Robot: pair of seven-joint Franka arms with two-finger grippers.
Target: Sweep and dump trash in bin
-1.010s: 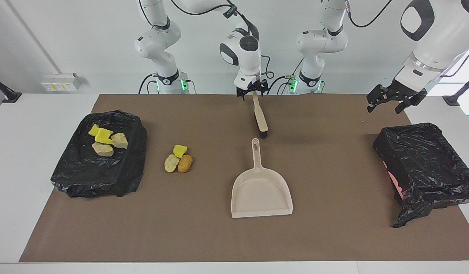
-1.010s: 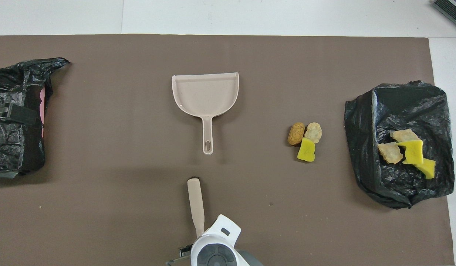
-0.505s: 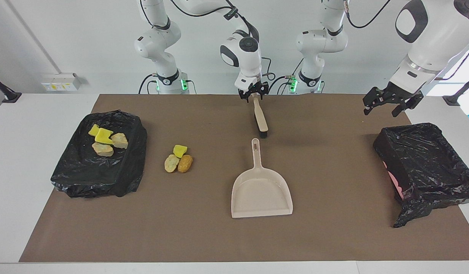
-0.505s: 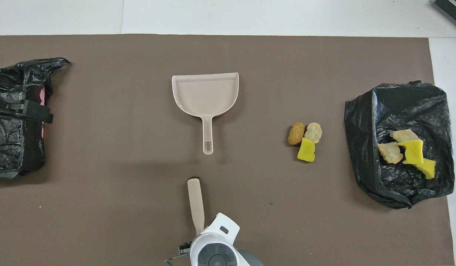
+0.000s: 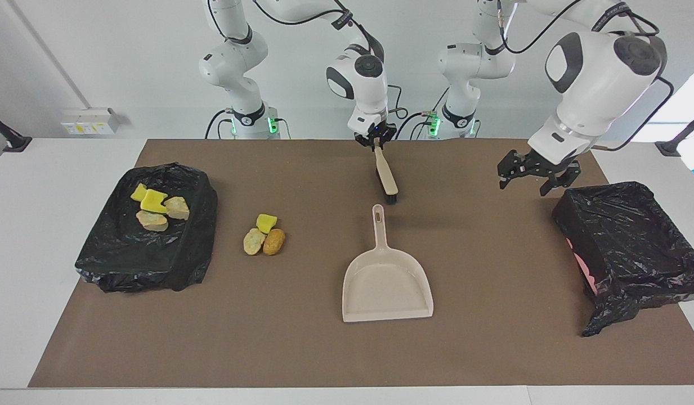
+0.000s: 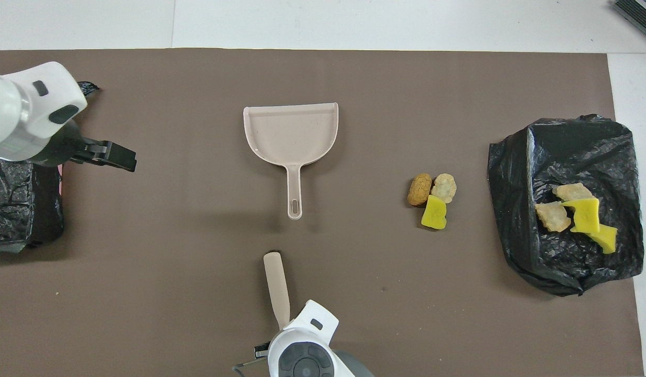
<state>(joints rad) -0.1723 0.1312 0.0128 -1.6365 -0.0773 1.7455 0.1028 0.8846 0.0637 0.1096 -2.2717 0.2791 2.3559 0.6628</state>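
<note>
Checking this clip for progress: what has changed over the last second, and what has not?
The right gripper closed its fingers on the brush handle, open a second ago. The left gripper, open, swung from beside the empty bin inward over the mat, toward the dustpan. The dustpan, the brush head, the three loose trash pieces and the four in the other bin stayed put.
</note>
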